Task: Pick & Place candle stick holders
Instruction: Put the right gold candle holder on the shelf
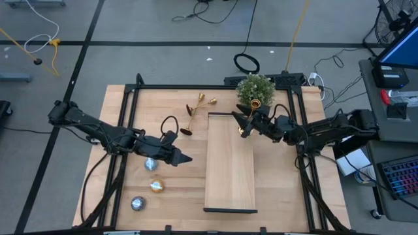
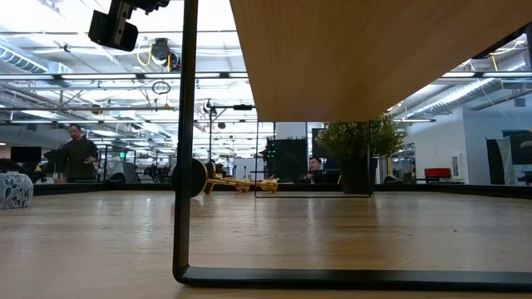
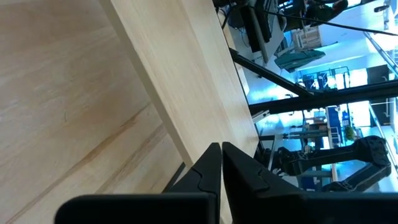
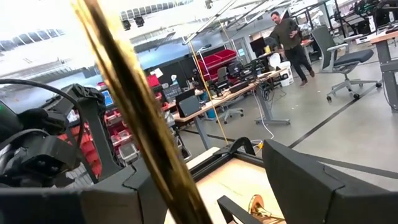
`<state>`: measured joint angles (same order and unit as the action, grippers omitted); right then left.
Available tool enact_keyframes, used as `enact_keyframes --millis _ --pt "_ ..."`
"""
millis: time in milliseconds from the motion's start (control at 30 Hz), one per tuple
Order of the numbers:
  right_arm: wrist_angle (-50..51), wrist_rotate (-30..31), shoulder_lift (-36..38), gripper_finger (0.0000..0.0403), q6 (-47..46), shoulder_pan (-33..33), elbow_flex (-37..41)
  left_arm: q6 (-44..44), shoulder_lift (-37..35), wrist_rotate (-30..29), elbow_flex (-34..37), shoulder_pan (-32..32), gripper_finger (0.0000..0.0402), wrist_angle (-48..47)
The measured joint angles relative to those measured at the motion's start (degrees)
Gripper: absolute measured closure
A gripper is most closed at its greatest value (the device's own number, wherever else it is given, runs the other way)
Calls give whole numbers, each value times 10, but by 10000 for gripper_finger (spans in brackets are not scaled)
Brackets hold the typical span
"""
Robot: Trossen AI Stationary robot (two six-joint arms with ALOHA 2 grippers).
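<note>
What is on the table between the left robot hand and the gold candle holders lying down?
In the high view, only bare table lies between the left gripper and the candle stick holders lying at the back.

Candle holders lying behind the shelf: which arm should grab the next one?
Probably left. Its claw is shut and empty, nearer the two holders lying on the table. The right claw is already around a holder, part open.

Wooden table (image 1: 117,117) bearing a raised wooden shelf (image 1: 230,170), potted plant (image 1: 255,89), two toppled gold candle stick holders (image 1: 198,104) and three tealight holders (image 1: 155,185) at left.
</note>
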<state>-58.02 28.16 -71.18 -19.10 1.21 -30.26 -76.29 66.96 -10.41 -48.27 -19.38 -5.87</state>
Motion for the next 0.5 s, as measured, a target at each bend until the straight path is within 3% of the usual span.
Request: enact_keyframes --millis 500 --pt "-10 -15 0 167 -43 3 0 3 0 1 0 0 390 0"
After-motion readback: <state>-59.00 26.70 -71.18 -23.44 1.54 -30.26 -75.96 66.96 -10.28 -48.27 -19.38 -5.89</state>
